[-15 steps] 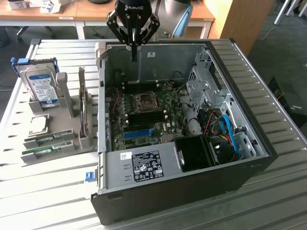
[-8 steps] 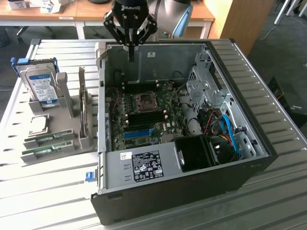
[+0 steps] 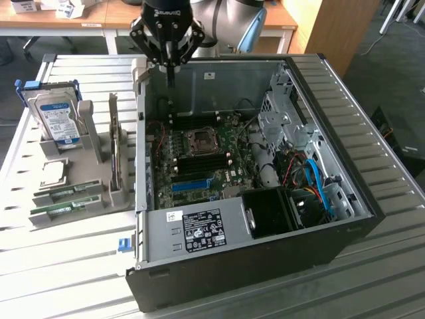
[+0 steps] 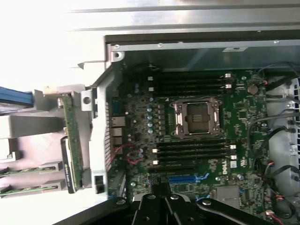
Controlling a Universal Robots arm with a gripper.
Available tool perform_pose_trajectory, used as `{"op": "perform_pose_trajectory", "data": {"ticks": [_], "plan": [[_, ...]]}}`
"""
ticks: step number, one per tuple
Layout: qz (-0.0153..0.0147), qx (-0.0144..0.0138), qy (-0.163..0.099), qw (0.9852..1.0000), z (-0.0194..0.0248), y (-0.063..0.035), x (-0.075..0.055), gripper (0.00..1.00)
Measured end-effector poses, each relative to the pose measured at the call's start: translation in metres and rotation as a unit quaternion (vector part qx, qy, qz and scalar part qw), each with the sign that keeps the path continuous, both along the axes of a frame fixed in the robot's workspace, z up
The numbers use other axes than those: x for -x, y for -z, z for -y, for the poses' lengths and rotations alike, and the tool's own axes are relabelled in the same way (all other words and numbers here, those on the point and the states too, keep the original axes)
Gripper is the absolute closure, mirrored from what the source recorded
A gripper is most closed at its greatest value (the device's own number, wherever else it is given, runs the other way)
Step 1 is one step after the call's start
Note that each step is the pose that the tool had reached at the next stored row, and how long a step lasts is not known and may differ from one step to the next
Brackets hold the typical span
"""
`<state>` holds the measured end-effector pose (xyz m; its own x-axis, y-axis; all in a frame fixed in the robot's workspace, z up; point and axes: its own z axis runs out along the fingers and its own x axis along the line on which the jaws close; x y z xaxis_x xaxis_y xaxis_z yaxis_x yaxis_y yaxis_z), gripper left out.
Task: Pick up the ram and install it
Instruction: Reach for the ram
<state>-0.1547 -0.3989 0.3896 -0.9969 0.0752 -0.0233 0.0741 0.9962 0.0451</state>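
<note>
Currently the end effector (image 3: pixel 170 80) hangs clenched over the back wall of the open computer case (image 3: pixel 345 133), with nothing that I can make out between its jaws. In the wrist view it (image 4: pixel 160 194) looks down on the motherboard (image 4: pixel 140 122), where the dark memory slots (image 4: pixel 192 152) appear to be unfilled.

The ram (image 3: pixel 63 193) lies well apart from it, in the grey holder (image 3: pixel 93 143) on the worktop (image 3: pixel 53 266), towards the exterior view's left. A twin stick (image 3: pixel 58 211) lies just beside it, and I cannot tell which of the two is meant. A hard drive (image 3: pixel 56 119) stands in the far end of the same holder. An expansion card (image 3: pixel 115 146) stands upright between the sticks and the case.

I judge the pick-up as not yet begun, so the step in hand is reaching and grasping the stick. To do it well, the jaws would need to be released before descending, since clenched fingers would only push the board down into its groove. A grip across the thin faces near mid-length should keep the stick level. Gripping near one end would likely let it tilt. The lift looks safest straight up out of the groove, clear of the twin stick. The upright card stands between holder and case, so any path between them would have to pass well above it. Pressure is best kept on the board's bare edges, not on the small chips.
</note>
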Motion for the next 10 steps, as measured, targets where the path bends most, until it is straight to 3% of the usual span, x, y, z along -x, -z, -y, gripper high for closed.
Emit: {"op": "perform_pose_trajectory", "data": {"ticks": [10], "plan": [[0.0000,0.0000,0.000,1.0000,0.0000,0.0007,0.033,0.89]]}}
